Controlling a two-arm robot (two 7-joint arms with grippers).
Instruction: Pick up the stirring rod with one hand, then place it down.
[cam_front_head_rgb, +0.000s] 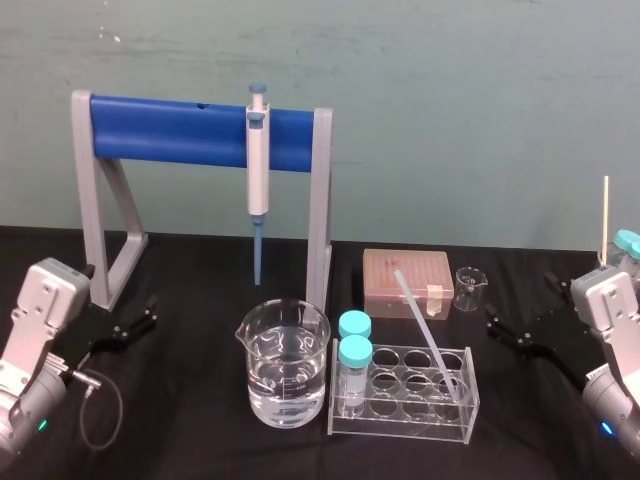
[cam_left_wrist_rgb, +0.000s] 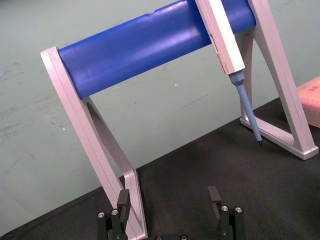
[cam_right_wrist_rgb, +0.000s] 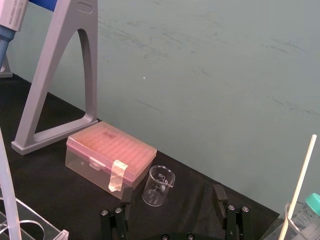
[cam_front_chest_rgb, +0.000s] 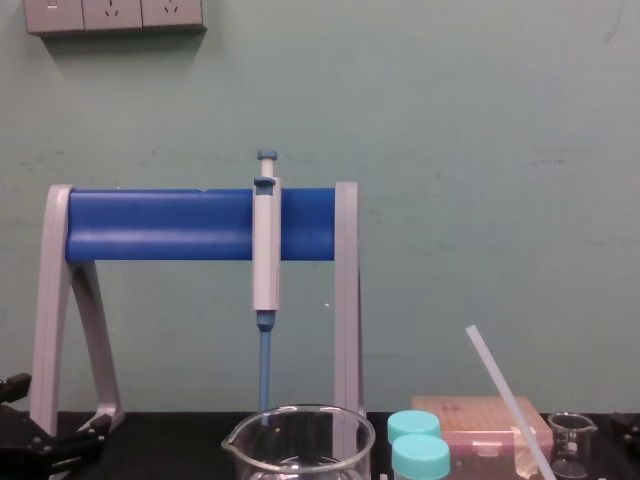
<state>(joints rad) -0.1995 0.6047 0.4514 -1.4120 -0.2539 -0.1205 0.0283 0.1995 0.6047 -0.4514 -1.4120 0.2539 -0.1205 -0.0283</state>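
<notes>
Rack (cam_front_head_rgb: 400, 416) up front, stirring rod (cam_front_head_rgb: 425, 322) leaning in it; my left pincer (cam_left_wrist_rgb: 169, 196), right pincer (cam_right_wrist_rgb: 172, 194) wide open, empty.

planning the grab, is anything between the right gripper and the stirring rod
Nothing visible does. The open right gripper sits right of the stirring rod, whose lower end leans inside the tube rack; its upper length is exposed. The left gripper idles far left.

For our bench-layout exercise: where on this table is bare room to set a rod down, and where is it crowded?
Bare cloth lies between the left gripper and the water beaker, before the pipette stand; also between the tube rack and right gripper. Crowded: around tube rack, tip box, small beaker.
</notes>
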